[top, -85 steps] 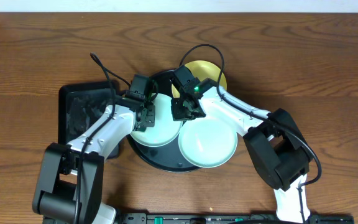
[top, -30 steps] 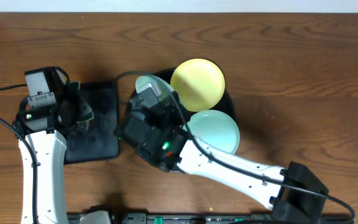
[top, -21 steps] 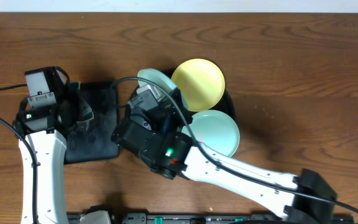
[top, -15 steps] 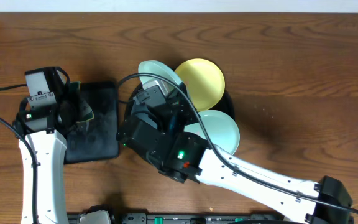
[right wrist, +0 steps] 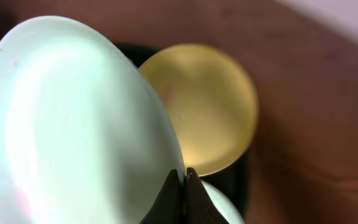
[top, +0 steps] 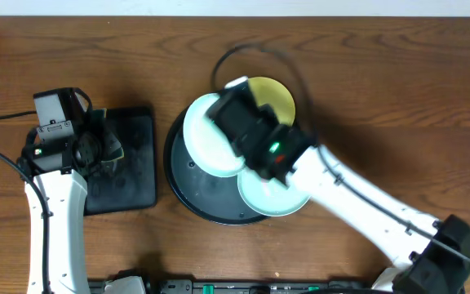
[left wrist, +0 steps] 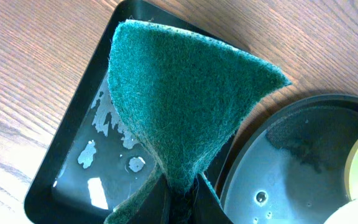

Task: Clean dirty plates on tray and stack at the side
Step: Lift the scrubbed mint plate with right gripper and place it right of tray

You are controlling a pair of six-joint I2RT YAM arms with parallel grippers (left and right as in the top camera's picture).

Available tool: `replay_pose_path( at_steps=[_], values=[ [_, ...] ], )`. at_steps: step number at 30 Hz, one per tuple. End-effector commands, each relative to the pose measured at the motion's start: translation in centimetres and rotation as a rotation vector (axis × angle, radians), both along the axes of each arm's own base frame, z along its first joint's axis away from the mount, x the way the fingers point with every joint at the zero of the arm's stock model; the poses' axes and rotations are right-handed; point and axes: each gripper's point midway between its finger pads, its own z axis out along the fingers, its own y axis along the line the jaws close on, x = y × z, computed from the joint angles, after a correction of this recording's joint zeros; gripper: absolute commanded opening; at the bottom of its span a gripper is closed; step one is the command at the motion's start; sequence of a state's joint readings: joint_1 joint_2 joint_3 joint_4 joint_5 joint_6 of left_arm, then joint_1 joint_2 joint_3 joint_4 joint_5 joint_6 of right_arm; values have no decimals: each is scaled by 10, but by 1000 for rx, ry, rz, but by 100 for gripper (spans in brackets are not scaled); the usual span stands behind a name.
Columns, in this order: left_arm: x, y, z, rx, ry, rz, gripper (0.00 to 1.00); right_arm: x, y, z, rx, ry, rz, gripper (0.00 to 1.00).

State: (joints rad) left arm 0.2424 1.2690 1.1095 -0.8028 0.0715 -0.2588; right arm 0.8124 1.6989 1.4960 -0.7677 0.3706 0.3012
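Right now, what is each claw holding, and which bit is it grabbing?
The right claw pinches a mint-green plate by its rim. The left claw grips a green scouring pad by its folded lower end.

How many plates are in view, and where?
3. One pale mint-green plastic plate gripped by the right hand over the large round black tray; a pale yellow plate at the tray's far edge; a second mint-green plate near-right on it, partly under the arm.
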Motion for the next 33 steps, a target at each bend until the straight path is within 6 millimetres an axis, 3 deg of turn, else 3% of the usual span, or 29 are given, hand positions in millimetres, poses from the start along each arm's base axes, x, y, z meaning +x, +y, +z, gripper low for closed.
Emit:
replay_pose_path(
  at_steps=[1,3,9,14,18,21,25,31,33],
  values=[
    [0,4,1,8,2,16,7,-4,11,0,272,210,74,1],
    [-1,4,0,7,7,16,7,7,-6,6,363,257,57,1],
    [-3,3,-1,4,20,16,7,41,-114,21,476,283,-196,1],
    [-4,3,-2,3,24,16,8,50,-214,8,442,291,-466,1],
    [-5,3,-3,3,25,16,7,41,-285,-13,373,301,-650,1],
    [-5,3,-3,3,25,16,7,31,-314,-34,358,322,-710,1],
    [-5,3,-3,2,26,16,7,19,-337,-70,325,342,-714,1],
    [-6,2,-8,0,35,16,8,7,-341,-128,323,326,-698,1],
    [-6,2,-8,0,37,16,7,4,-339,-139,326,322,-694,1]
  ],
)
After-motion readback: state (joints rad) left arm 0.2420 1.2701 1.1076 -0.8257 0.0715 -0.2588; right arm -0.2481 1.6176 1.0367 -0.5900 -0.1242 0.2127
